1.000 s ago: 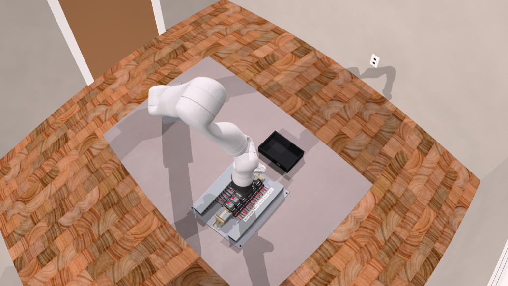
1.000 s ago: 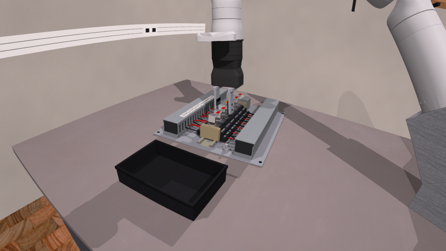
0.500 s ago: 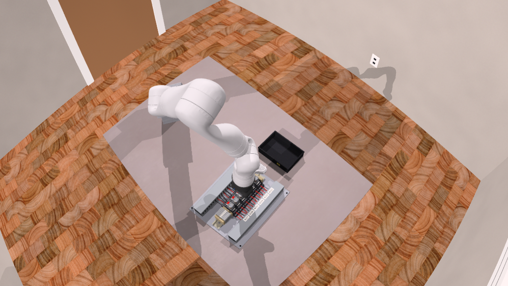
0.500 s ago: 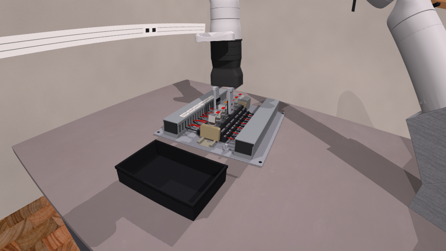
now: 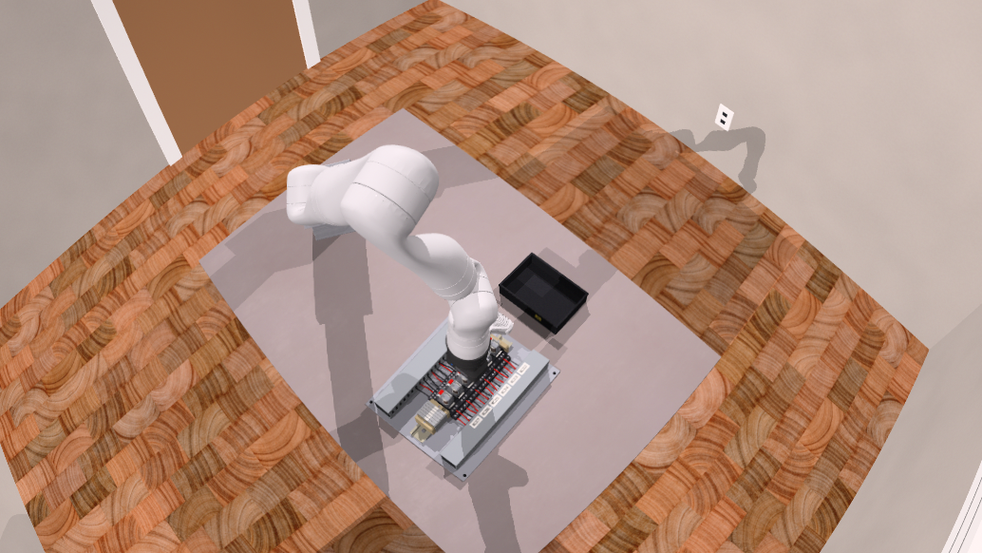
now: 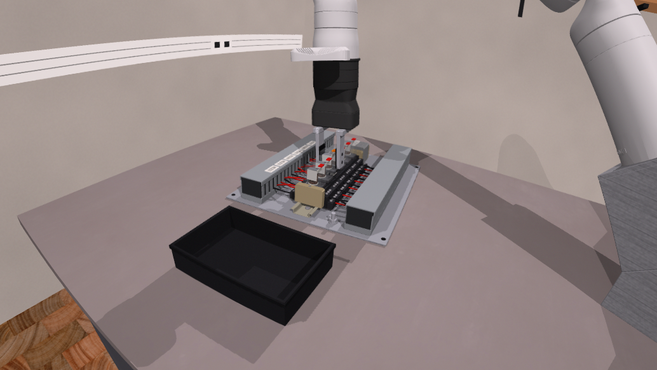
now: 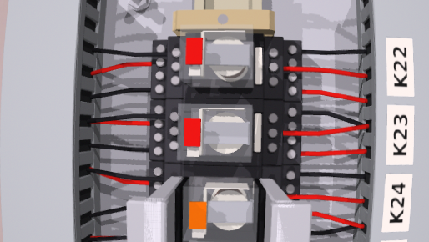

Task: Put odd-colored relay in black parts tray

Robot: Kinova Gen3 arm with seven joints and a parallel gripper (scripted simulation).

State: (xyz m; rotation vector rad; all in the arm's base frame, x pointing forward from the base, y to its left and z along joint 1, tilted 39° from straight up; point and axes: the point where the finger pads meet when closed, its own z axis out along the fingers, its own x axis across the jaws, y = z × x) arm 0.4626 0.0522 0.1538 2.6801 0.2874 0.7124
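Your gripper point(image 6: 329, 164) point(image 7: 220, 203) is clamped on the orange-button relay point(image 7: 227, 213), in the row on the panel point(image 5: 508, 429) point(image 6: 391, 184) beside label K24 point(image 7: 397, 203). Your black tray point(image 5: 542, 293) point(image 6: 252, 257) stands near the panel, apart from it.

Arm point(image 5: 391, 185) point(image 6: 335, 27) & gripper point(image 5: 469, 367) point(image 6: 329, 163) point(image 7: 220, 203) shifted v. slightly
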